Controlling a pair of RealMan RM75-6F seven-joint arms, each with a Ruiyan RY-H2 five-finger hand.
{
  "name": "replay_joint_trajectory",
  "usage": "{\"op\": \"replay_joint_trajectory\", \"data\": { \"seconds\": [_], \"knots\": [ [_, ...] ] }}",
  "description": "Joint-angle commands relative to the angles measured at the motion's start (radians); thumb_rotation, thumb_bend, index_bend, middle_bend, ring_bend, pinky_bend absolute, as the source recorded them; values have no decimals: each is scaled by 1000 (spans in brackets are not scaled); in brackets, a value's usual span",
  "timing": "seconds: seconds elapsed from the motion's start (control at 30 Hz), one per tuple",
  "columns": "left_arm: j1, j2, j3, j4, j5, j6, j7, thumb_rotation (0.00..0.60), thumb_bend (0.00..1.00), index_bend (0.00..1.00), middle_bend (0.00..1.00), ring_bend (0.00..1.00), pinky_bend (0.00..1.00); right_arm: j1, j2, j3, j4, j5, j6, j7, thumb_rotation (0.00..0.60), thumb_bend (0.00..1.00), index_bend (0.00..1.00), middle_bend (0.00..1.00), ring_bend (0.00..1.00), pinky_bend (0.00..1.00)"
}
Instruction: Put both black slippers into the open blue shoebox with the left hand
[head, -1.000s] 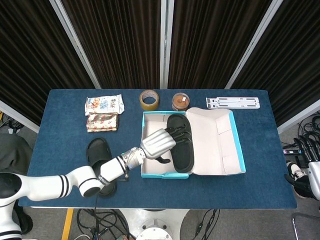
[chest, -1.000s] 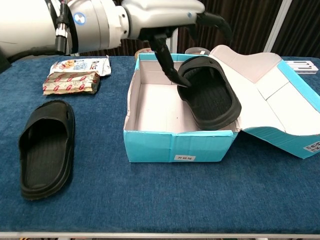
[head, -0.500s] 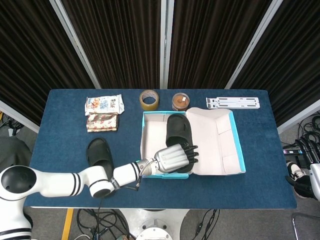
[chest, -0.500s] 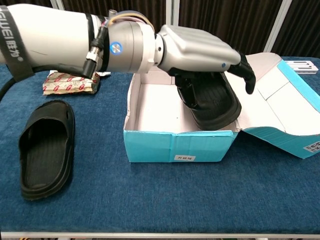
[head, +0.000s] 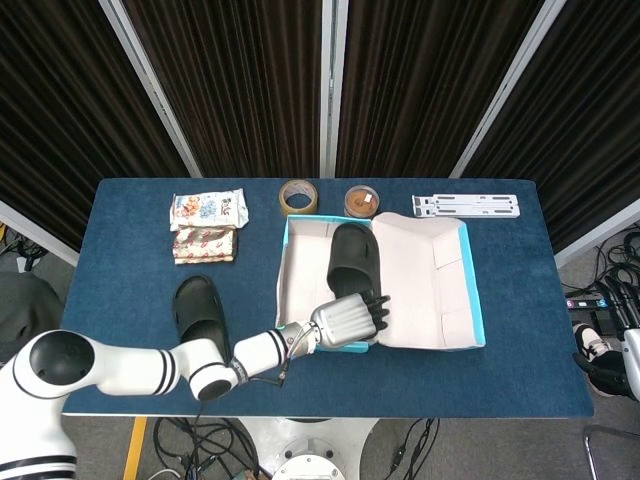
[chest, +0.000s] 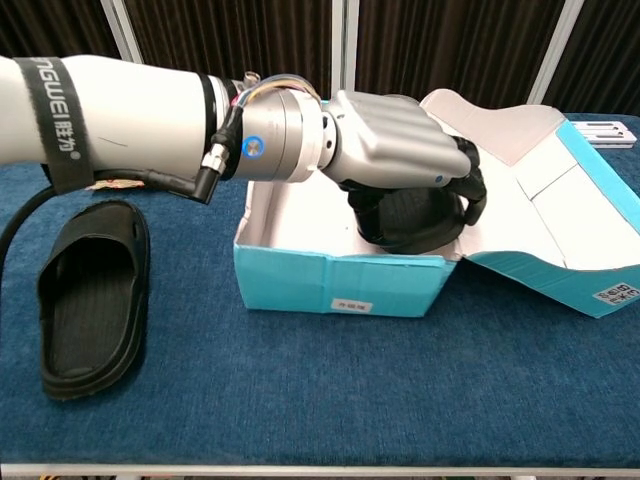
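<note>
Dark curtains hang behind a blue-covered bench. At frame centre sits the open blue shoebox, its lid folded out to the right. One black slipper lies inside it, toe toward the curtains. The left hand reaches in over the box's near wall, its dark fingers curled down over the heel end of that slipper; whether it truly grips or merely presses I cannot tell. The other slipper lies on the bench at lower left, well apart from the box. Along the far edge sit snack packets, a tape roll, a small jar and a white bracket. The right hand is at the right edge of view.
</note>
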Motion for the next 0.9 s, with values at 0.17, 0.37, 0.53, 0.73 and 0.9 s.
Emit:
{"op": "replay_joint_trajectory", "data": {
  "seconds": [0.17,0.37,0.53,0.73,0.9],
  "knots": [
    [-18,-16,37,-4,-151,46,116,600,421,257,145,0,198,-2,1,-1,-2,-2,3,-1,600,26,0,49,0,0],
    [-32,-1,58,-55,-292,110,210,600,419,257,146,0,198,-4,3,-1,-7,-5,8,-5,600,26,0,50,0,0],
    [-33,22,66,-92,-349,157,234,600,419,257,146,0,198,-4,2,-2,-7,-7,10,-3,600,26,0,50,0,0],
    [-28,52,62,-119,-383,176,211,600,419,257,146,0,198,-6,4,-2,-10,-11,14,-5,600,26,0,50,0,0],
    [-23,74,66,-133,-388,185,192,600,419,256,146,0,198,-6,6,-2,-14,-14,15,-9,600,26,0,51,0,0]
  ]
}}
